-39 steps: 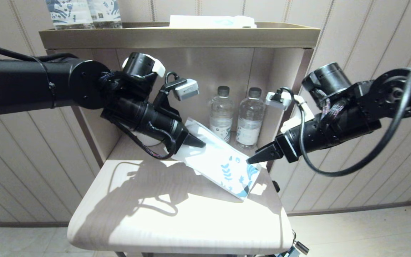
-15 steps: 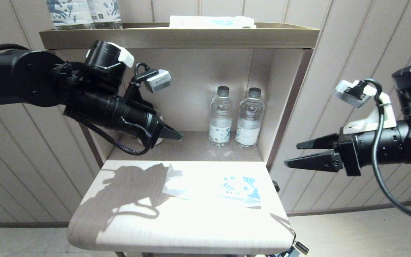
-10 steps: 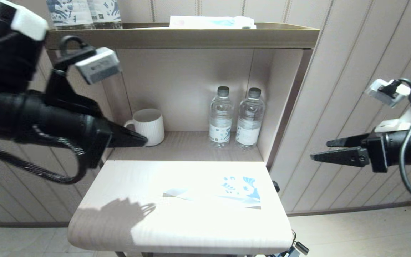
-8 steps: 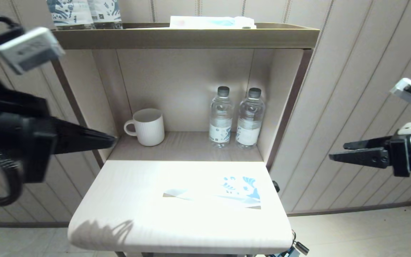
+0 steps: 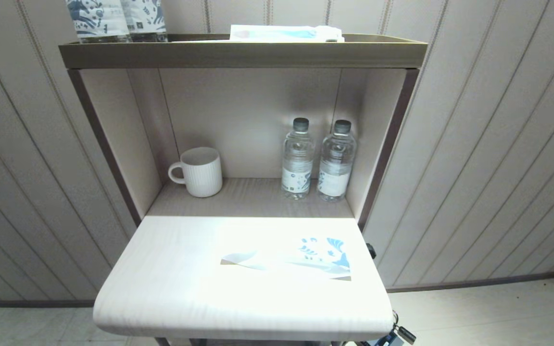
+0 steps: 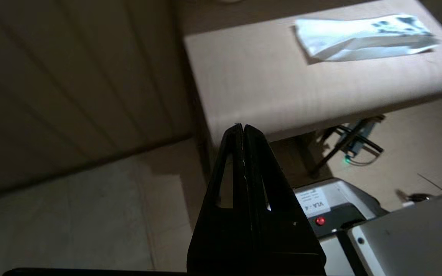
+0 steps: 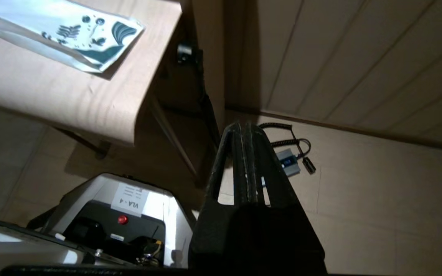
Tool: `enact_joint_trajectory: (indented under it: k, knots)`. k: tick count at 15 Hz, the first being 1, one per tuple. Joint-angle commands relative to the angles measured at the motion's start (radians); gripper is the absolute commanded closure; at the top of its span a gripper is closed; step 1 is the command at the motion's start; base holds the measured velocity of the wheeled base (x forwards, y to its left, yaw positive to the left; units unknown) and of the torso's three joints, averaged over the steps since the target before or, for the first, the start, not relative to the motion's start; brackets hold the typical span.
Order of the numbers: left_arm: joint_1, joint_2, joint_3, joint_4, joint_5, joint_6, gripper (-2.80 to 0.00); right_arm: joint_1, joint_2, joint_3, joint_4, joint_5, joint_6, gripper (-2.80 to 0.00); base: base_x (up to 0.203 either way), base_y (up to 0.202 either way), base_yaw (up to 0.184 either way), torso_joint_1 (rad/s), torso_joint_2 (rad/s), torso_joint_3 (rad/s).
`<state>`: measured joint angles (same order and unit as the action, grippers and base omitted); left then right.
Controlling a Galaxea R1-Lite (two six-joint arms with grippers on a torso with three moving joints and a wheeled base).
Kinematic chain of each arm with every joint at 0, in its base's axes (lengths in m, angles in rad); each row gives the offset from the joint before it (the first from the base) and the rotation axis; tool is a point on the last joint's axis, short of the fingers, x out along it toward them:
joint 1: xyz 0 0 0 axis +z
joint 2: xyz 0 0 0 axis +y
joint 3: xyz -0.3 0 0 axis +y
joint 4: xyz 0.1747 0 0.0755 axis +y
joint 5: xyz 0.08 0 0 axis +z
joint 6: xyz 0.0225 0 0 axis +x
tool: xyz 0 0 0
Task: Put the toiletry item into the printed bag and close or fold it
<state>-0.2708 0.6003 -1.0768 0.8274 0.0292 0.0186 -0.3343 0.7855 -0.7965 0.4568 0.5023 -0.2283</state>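
Here the bag (image 5: 290, 258) lies flat on the desk (image 5: 171, 283), well apart from both tools: left tool (image 6: 243, 128) and right tool (image 7: 244, 126) hang pinched together, empty, above the desk's level.

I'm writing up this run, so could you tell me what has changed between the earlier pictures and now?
Both grippers let go of the printed bag, which dropped flat onto the table. Both arms drew back out of the head view; the left gripper and right gripper are now shut, raised beside the table. The mug and water bottles stayed put.
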Motion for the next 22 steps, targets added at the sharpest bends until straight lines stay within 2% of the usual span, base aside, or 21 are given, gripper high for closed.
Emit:
enact_joint_trajectory:
  k: [1,3,5,7,8,10,11,12,13,14,16,17,18,19,20,21,22]
  knots:
    - [0.113,-0.153,0.051,0.058,0.007,-0.038,0.00,-0.019,-0.124,0.056,0.059,-0.003,-0.001,0.00,0.000,0.000,0.000,0.000,0.00,0.000]
    - [0.164,-0.275,0.135,0.088,-0.001,-0.072,0.00,0.012,-0.158,0.056,0.219,0.025,0.019,0.00,0.000,0.000,0.000,0.000,0.00,0.000]
    - [0.233,-0.381,0.251,0.102,-0.006,-0.083,0.00,0.063,-0.265,0.062,0.274,0.058,0.101,0.00,0.000,0.000,0.000,0.000,0.00,0.000]
    - [0.259,-0.501,0.354,0.105,-0.030,-0.069,0.00,0.171,-0.419,0.075,0.319,0.056,0.147,0.00,0.000,0.000,0.000,0.000,0.00,0.000]
    - [0.265,-0.537,0.418,0.104,-0.038,-0.064,0.00,0.223,-0.496,0.083,0.357,0.019,0.166,0.00,0.000,0.000,0.000,0.000,0.00,0.000]
    - [0.269,-0.585,0.539,0.074,-0.025,-0.060,0.00,0.277,-0.635,0.123,0.405,-0.113,0.201,0.00,0.000,0.000,0.000,0.000,0.00,0.000]
    - [0.270,-0.593,0.604,0.026,0.006,-0.062,0.00,0.291,-0.718,0.168,0.396,-0.197,0.212,0.00,0.000,0.000,0.000,0.000,0.00,0.000]
    - [0.270,-0.596,0.671,-0.080,0.036,-0.062,0.00,0.302,-0.769,0.230,0.377,-0.344,0.235,0.00,0.000,0.000,0.000,0.000,0.00,0.000]
    - [0.270,-0.597,0.734,-0.191,0.051,-0.056,0.00,0.307,-0.785,0.288,0.331,-0.423,0.263,0.00,0.000,0.000,0.000,0.000,0.00,0.000]
    - [0.271,-0.597,0.834,-0.362,0.064,-0.033,0.00,0.311,-0.785,0.366,0.209,-0.463,0.280,0.00,0.000,0.000,0.000,0.000,0.00,0.000]
    - [0.271,-0.598,0.980,-0.715,0.081,0.041,0.00,0.315,-0.785,0.567,-0.064,-0.540,0.264,0.00,0.000,0.000,0.000,0.000,0.00,0.000]
    - [0.271,-0.597,1.019,-0.793,0.085,0.100,0.00,0.316,-0.785,0.664,-0.234,-0.572,0.244,0.00,0.000,0.000,0.000,0.000,0.00,0.000]
    - [0.271,-0.597,1.028,-0.807,0.066,0.152,0.00,0.317,-0.785,0.723,-0.378,-0.600,0.244,0.00,0.000,0.000,0.000,0.000,0.00,0.000]
    - [0.271,-0.597,1.037,-0.810,0.003,0.166,0.00,0.318,-0.785,0.758,-0.452,-0.626,0.244,0.00,0.000,0.000,0.000,0.000,0.00,0.000]
    - [0.271,-0.597,1.058,-0.832,-0.054,0.170,0.00,0.320,-0.785,0.768,-0.471,-0.628,0.248,0.00,0.000,0.000,0.000,0.000,0.00,0.000]
    - [0.271,-0.597,1.077,-0.861,-0.075,0.162,0.00,0.322,-0.785,0.770,-0.476,-0.608,0.248,0.00,0.000,0.000,0.000,0.000,0.00,0.000]
    - [0.271,-0.598,1.076,-0.822,-0.079,0.151,0.00,0.322,-0.785,0.781,-0.474,-0.556,0.250,0.00,0.000,0.000,0.000,0.000,0.00,0.000]
